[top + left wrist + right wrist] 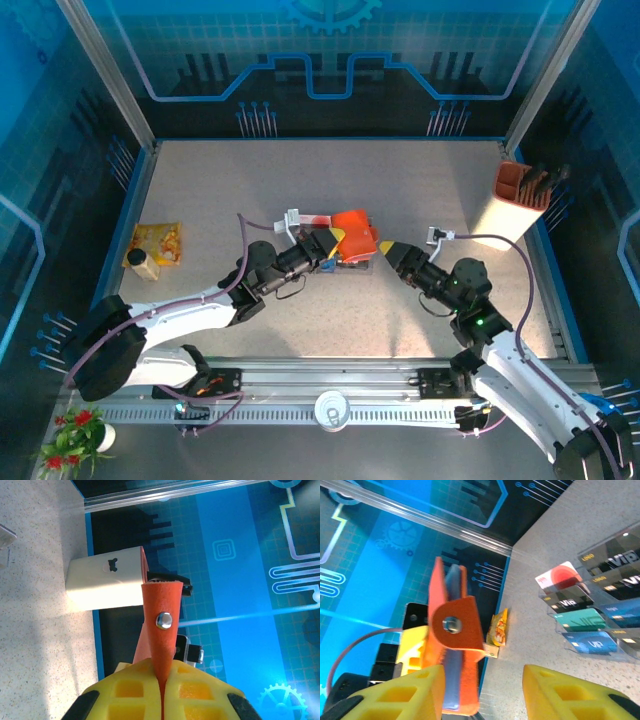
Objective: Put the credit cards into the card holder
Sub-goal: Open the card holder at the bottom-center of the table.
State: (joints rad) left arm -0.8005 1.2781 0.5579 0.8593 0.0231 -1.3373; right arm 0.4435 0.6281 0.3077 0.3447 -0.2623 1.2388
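The orange-red card holder (355,230) hangs above the table's middle, and my left gripper (335,241) is shut on it. In the left wrist view the yellow fingers (140,692) pinch its snap flap (162,625) edge-on. My right gripper (386,247) is just to its right and open. In the right wrist view the card holder (454,630) stands open, grey-blue lining showing, beside the left finger (405,695), with a wide gap to the other finger. The credit cards (585,612), red-and-white, black, teal and blue, sit in a clear tray (620,652) on the table beyond.
An orange-and-white pen box (520,188) stands at the back right corner, also the pale box (105,577) in the left wrist view. A yellow snack packet (158,243) lies at the table's left edge. Glass walls enclose the table.
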